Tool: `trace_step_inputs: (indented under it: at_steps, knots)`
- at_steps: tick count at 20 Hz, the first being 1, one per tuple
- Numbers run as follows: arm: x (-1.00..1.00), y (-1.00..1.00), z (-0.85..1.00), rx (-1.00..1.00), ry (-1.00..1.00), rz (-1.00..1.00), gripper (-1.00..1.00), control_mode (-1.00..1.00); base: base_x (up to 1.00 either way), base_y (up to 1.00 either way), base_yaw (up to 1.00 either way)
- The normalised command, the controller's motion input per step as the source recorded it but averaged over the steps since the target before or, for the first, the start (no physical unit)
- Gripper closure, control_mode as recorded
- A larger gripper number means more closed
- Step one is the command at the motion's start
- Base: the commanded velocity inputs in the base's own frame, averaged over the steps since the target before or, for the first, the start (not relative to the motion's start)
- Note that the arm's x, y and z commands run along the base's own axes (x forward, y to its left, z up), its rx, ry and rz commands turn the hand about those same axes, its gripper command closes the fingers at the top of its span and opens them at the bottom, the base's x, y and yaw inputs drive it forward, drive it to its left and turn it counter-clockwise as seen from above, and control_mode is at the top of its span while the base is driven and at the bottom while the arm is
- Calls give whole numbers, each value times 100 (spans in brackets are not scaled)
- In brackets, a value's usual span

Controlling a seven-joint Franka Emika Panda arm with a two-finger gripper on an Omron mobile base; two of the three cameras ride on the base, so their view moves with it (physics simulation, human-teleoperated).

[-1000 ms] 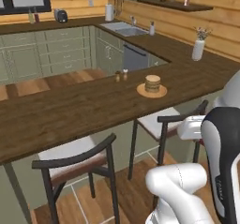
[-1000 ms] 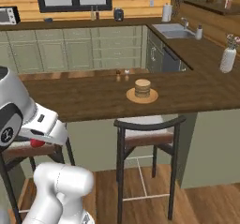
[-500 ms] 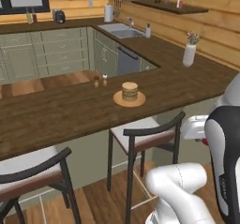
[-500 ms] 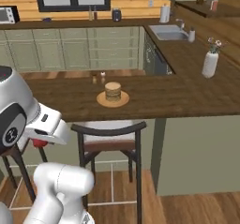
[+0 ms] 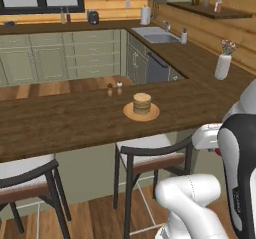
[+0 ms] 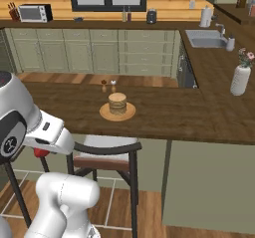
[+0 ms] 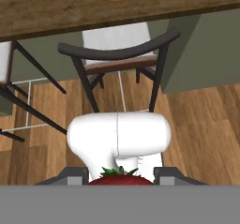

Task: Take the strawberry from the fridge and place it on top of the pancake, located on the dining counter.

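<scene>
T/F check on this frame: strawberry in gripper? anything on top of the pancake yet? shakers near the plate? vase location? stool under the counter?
1. The gripper is shut on the strawberry. True.
2. The strawberry already sits on the pancake. False: the pancake stack is bare on top; the fruit is at the gripper, low in front of the dining counter.
3. Two small shakers stand just behind the plate. True.
4. The white vase lies tipped over by the plate. False: it stands upright, far to the right of the plate.
5. A stool stands at the counter below the plate. True.
</scene>
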Motion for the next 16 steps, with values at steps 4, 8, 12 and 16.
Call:
trace_step_inputs:
  at_steps: [4,8,12,16]
  knots:
    - [0,0,0,0,0,0,100,100,57,19,20]
    - [0,0,0,0,0,0,100,100,39,-10,-1]
    - [0,0,0,0,0,0,100,100,98,7,-7]
    - [0,0,0,0,0,0,100,100,22,3,-1]
